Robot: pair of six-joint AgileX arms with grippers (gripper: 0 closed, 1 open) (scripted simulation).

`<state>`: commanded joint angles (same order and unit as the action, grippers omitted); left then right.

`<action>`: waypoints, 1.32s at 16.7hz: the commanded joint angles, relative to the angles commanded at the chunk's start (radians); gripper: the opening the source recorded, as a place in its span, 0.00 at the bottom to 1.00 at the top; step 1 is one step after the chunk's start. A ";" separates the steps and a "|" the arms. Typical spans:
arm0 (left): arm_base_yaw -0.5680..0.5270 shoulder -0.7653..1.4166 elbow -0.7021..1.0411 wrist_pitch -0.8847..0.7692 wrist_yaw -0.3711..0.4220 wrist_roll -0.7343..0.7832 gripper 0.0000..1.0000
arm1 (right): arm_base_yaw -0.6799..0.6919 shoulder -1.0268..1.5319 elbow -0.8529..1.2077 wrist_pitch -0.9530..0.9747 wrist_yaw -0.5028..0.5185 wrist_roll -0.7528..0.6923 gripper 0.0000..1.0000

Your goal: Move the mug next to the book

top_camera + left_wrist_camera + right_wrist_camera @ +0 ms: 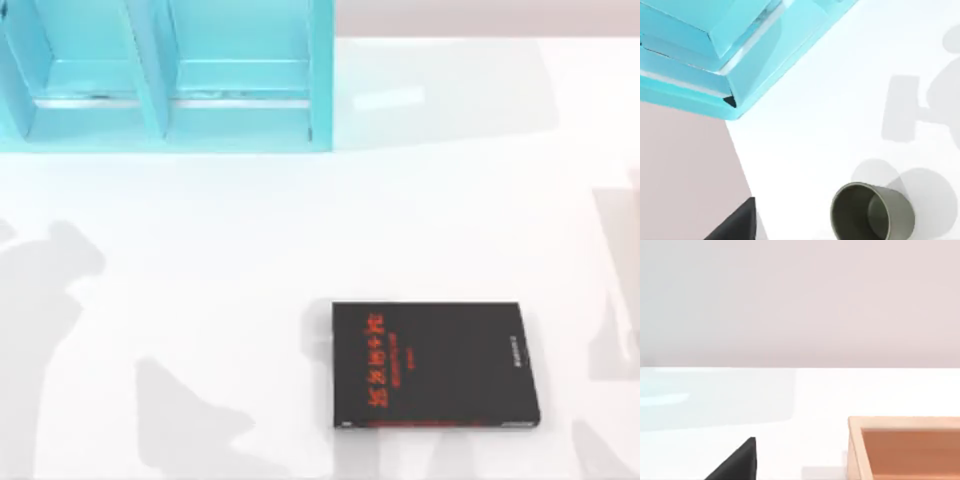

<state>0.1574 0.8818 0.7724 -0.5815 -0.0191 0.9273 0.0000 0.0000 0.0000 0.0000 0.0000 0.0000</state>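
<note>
Top view: one book; left wrist: one mug.

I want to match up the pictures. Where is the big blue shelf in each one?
Top view: the blue shelf stands at the top left of the white table.
Left wrist view: the blue shelf's corner sits at the table's edge, apart from the mug.
Right wrist view: here are the white table and a wooden box.
Shared landmark: the white table.
</note>
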 joint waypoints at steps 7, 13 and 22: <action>0.148 0.588 0.478 -0.404 0.007 0.651 1.00 | 0.000 0.000 0.000 0.000 0.000 0.000 1.00; 0.247 0.912 0.729 -0.639 0.018 1.029 1.00 | 0.000 0.000 0.000 0.000 0.000 0.000 1.00; 0.261 0.965 0.764 -0.675 0.020 1.090 1.00 | 0.000 0.000 0.000 0.000 0.000 0.000 1.00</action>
<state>0.4188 1.8470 1.5363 -1.2569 0.0007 2.0170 0.0000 0.0000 0.0000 0.0000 0.0000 0.0000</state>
